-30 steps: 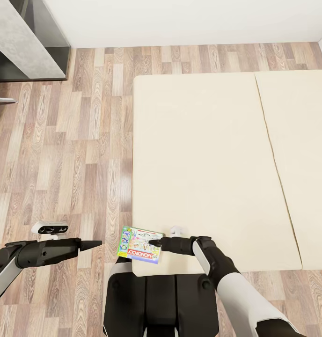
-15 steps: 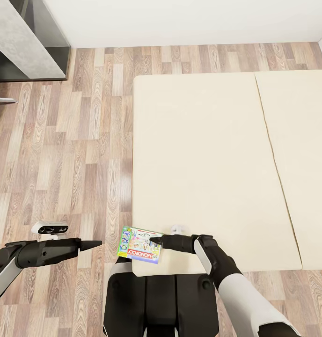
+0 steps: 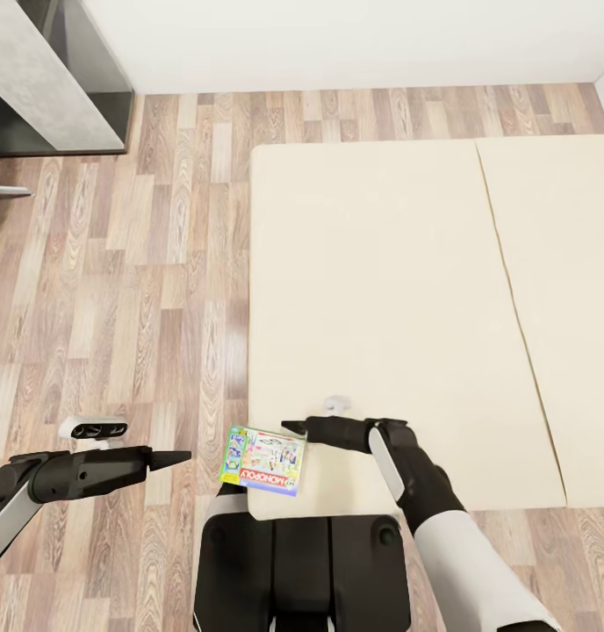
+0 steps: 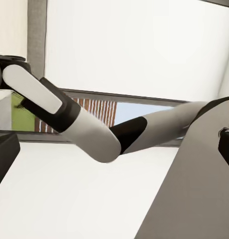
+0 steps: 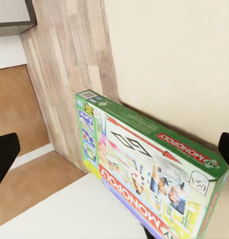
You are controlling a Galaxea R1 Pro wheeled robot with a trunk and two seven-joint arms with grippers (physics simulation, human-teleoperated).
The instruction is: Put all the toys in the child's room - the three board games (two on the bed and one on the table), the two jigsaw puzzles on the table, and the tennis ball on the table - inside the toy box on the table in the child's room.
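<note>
One board game (image 3: 263, 460), a blue-green box with a red Monopoly banner, lies flat on the near left corner of the bed (image 3: 381, 290), partly over its edge. My right gripper (image 3: 291, 427) hovers just beyond the box's far right corner, apart from it. In the right wrist view this board game (image 5: 144, 169) lies below the right gripper (image 5: 114, 154), whose fingers (image 5: 4, 157) are spread wide open. My left gripper (image 3: 175, 456) hangs over the wood floor left of the box, holding nothing. Its dark fingertips (image 4: 3, 157) sit at the picture's two sides, open.
The cream two-part mattress takes up the right half of the head view. Wood-plank floor (image 3: 118, 290) runs along its left side. A grey-fronted cabinet (image 3: 30, 79) stands at the far left by the white wall. My own dark base (image 3: 302, 570) sits just below the box.
My right gripper has drawn back off the Monopoly box toward the far side of the bed. The box and the left arm have stayed put.
</note>
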